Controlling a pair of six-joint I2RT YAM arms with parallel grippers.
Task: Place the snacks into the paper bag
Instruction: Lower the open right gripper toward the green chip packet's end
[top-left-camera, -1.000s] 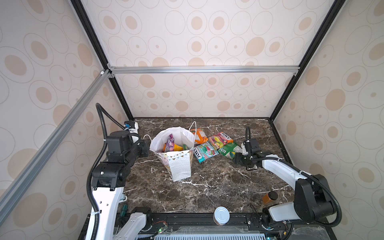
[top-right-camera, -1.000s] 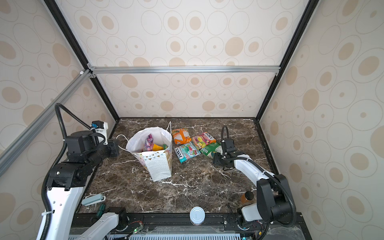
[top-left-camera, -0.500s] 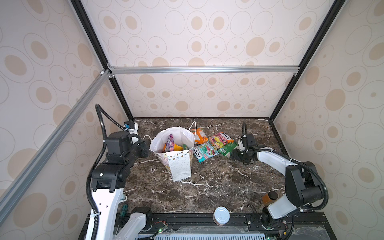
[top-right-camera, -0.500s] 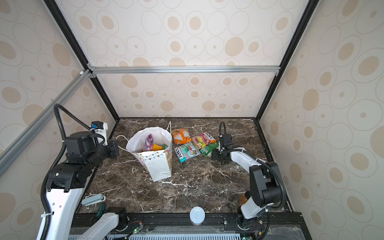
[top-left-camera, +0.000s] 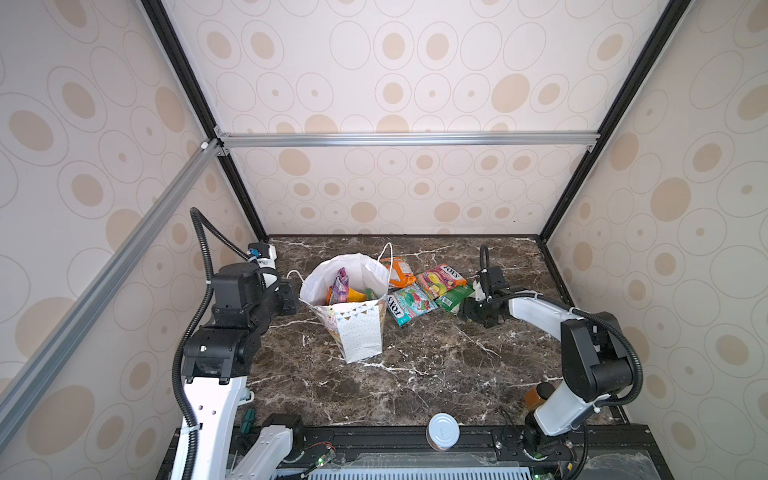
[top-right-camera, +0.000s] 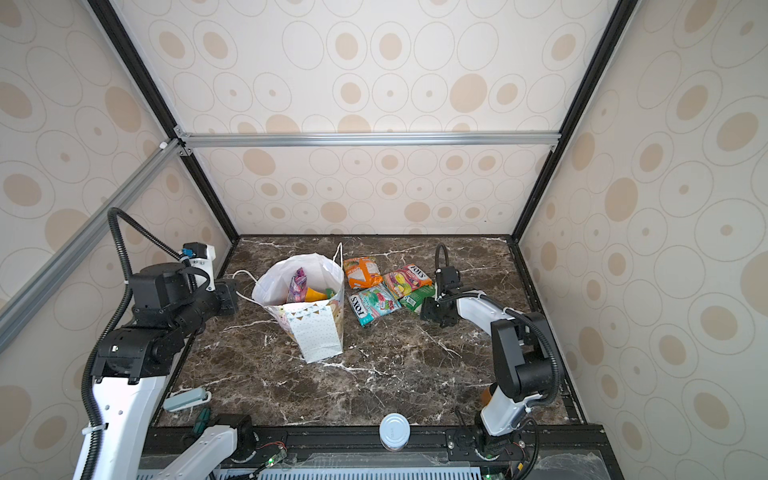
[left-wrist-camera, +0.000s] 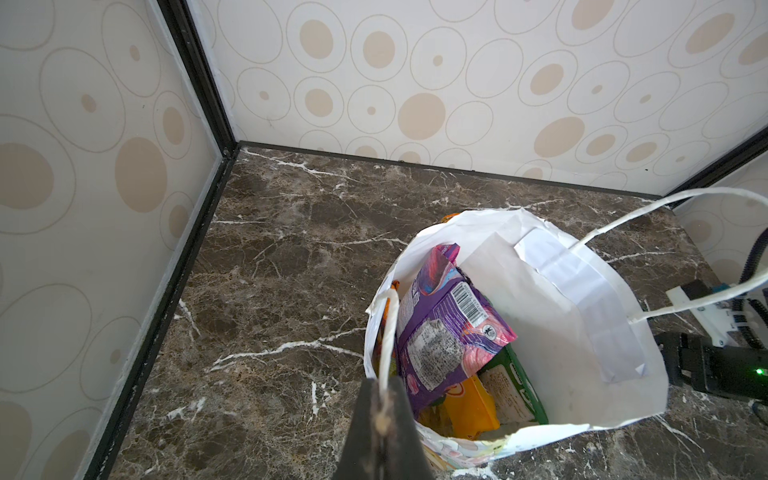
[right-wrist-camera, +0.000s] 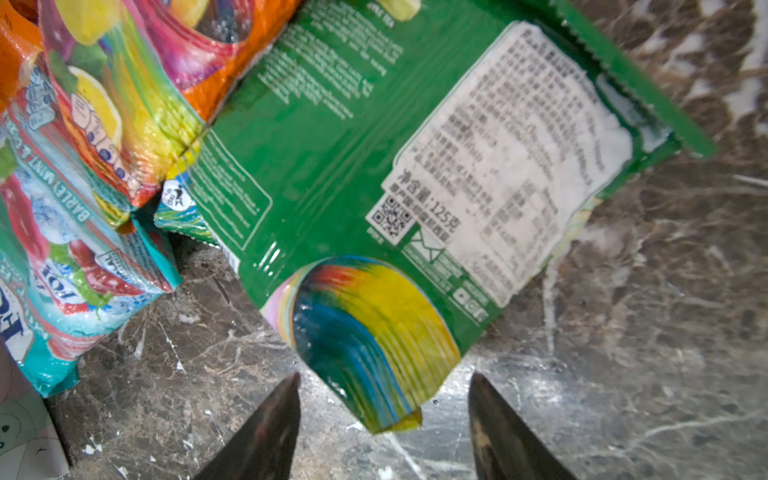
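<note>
The bag (top-left-camera: 357, 336), light and easily creased, stands on the desk (top-left-camera: 415, 374) with some snacks (left-wrist-camera: 449, 332) inside, and its cord handle (left-wrist-camera: 388, 332) is pinched in the closed left gripper (left-wrist-camera: 380, 411), whose arm is stretched low from nine o'clock. At two o'clock of the bag four more are left; the green packet (right-wrist-camera: 332, 166), judged light, soft and slippery, is best taken by its thin near corner. That corner is seen between the parted tips of the right gripper (right-wrist-camera: 384, 399), which is held low at four o'clock of it with the wrist pitched down.
</note>
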